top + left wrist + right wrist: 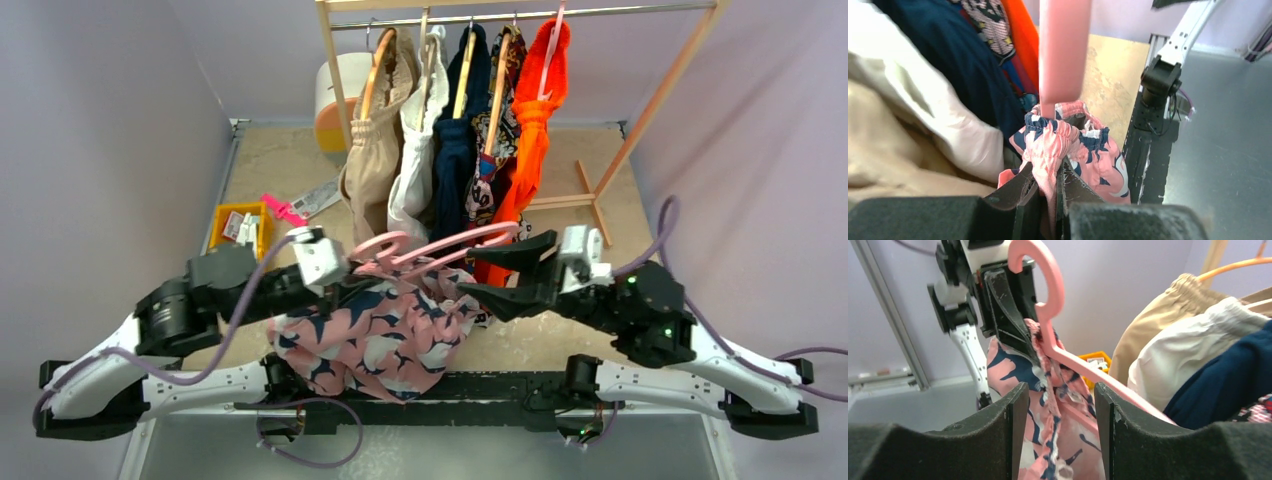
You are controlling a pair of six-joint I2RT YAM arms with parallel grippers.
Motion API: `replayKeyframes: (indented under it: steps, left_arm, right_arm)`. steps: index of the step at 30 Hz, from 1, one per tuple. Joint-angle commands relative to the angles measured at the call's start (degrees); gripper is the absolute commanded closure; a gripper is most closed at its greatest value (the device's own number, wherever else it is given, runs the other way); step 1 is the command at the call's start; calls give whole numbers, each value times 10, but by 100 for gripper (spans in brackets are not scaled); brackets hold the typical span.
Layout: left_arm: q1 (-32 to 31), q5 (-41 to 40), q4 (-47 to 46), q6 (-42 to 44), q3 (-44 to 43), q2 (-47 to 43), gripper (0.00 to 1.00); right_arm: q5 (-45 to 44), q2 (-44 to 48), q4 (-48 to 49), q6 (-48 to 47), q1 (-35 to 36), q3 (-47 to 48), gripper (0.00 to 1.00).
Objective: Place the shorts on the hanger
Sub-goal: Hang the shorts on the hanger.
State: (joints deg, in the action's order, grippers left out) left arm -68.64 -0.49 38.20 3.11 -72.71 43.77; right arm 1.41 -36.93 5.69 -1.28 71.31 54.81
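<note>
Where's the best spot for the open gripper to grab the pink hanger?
Probably the hanger by its bare long arm, coming from the right. That arm is thin, rounded and juts free toward the open right gripper, while the hook end is crowded by the left gripper pinching the shorts.

shorts [375, 335] hanging under hanger [480, 233], garment rack [665, 88] behind, bin [240, 225] left

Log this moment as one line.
left gripper: shut on shorts waistband | right gripper: open, facing shorts | hanger: touching shorts at waistband
</note>
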Motion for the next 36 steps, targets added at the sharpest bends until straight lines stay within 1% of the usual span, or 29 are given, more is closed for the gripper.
replayKeyframes:
  steps: [1,4,7,10,13,15,17,20,21,23,27,29,32,36]
  left_arm:
    - [2,-58,-39,-56,-5,-76,100]
    - [1,-78,-47,-64,-6,-111,100]
    - [2,-81,-66,-54,-10,-131,100]
    - [1,-81,-79,-41,-20,-135,100]
    - [1,-76,-98,-31,-25,-135,100]
    - [2,-68,-133,-25,-32,-131,100]
    - [1,-43,-160,-13,-69,-107,100]
    - [1,0,-147,-7,-159,-54,100]
    - [1,12,-145,-9,-167,-48,100]
    - [1,22,-151,-18,-145,-55,100]
    - [1,-4,-183,-45,-45,-112,100]
    - [1,-13,-192,-56,-13,-134,100]
    - [1,-18,-191,-63,3,-148,100]
    - [1,-21,-185,-59,9,-146,100]
  right_arm:
    - [-57,29,-42,78,2,40,46]
    - [-91,32,-66,117,2,31,46]
    - [-126,26,-64,150,2,13,46]
    - [-183,15,-55,196,2,-12,46]
    - [-256,-3,-51,235,2,-14,46]
    - [-303,-32,-70,264,2,19,47]
    - [-302,-63,-103,269,2,79,47]
    - [-314,-105,-164,274,2,154,46]
    - [-317,-111,-175,278,2,165,46]
    - [-317,-111,-186,304,2,157,46]
    - [-288,-69,-149,365,2,79,46]
    - [-281,-50,-132,392,2,47,46]
    - [-275,-42,-132,416,2,39,45]
    - [-243,-76,-164,434,2,57,45]
